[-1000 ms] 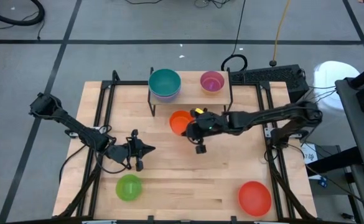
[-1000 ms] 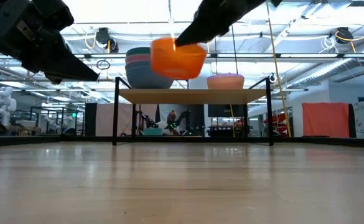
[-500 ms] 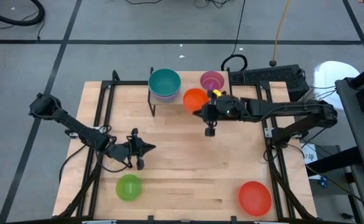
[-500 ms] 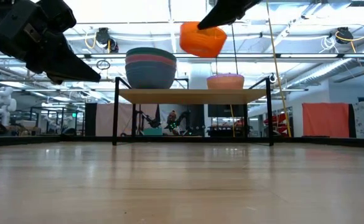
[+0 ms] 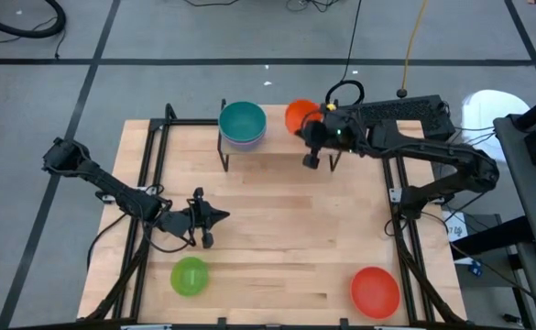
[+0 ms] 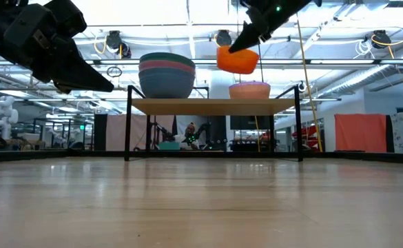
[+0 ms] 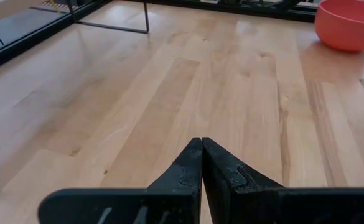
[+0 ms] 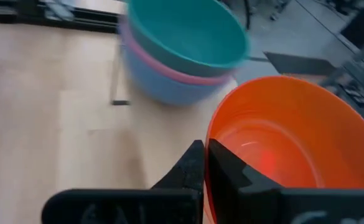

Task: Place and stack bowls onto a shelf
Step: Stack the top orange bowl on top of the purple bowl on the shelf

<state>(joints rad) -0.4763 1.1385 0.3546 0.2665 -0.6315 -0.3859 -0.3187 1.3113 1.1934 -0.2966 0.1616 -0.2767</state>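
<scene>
Orange bowl rim pinched by right tool, seen in wrist, high and low views.

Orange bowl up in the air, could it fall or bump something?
Maybe. The right gripper pinches the orange bowl only by its rim, and it hangs tilted, so it could slip. It is above the pink bowl on the shelf; lowered crooked, it might not nest and could knock that bowl. The teal-topped stack stands close by.
</scene>
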